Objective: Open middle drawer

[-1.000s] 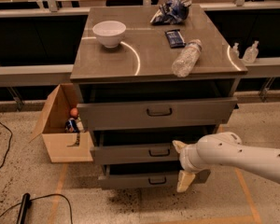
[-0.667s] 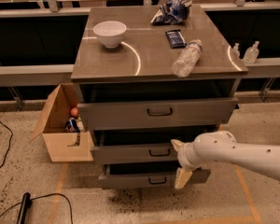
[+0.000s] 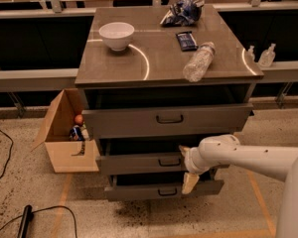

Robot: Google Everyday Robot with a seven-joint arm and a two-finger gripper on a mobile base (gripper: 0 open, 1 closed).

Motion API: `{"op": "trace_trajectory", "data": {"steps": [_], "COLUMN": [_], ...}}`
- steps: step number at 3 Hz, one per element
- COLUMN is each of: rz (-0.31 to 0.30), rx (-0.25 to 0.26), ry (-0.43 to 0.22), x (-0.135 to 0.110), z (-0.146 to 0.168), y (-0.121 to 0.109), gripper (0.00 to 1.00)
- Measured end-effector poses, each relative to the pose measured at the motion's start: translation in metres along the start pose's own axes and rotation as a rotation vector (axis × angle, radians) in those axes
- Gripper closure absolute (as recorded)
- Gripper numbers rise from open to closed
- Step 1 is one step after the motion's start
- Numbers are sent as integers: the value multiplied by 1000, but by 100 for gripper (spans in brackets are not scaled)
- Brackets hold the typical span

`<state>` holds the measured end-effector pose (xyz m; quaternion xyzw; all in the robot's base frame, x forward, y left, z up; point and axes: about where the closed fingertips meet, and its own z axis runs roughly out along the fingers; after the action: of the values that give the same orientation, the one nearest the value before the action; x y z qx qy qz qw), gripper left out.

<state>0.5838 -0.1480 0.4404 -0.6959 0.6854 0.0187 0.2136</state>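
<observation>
The middle drawer (image 3: 139, 163) is a grey metal front with a small dark loop handle (image 3: 169, 161), between a taller top drawer (image 3: 129, 122) and a bottom drawer (image 3: 139, 191). It stands a little way out, with a dark gap above it. My gripper (image 3: 186, 166), at the end of a white arm coming in from the right, is at the drawer's front just right of the handle. It is open: one cream finger (image 3: 183, 150) is at the front's top edge and the other (image 3: 190, 183) hangs below it. It holds nothing.
On the cabinet top (image 3: 159, 63) are a white bowl (image 3: 116, 34), a lying plastic bottle (image 3: 198, 61), a dark snack bar (image 3: 186, 40) and a blue bag (image 3: 183, 11). An open cardboard box (image 3: 69, 133) stands on the floor at the left. A black cable (image 3: 35, 217) lies at front left.
My gripper has moved slightly left and down along the middle drawer's front, closer to the handle. The drawers have not visibly moved.
</observation>
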Motion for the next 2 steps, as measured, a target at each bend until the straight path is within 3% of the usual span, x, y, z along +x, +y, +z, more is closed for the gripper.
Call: {"op": "trace_trajectory", "data": {"steps": [2], "rz": [-20], "rx": [4], "ry": [27], "x": [7], "z": [11], "y": [-24], "gripper": [0]}}
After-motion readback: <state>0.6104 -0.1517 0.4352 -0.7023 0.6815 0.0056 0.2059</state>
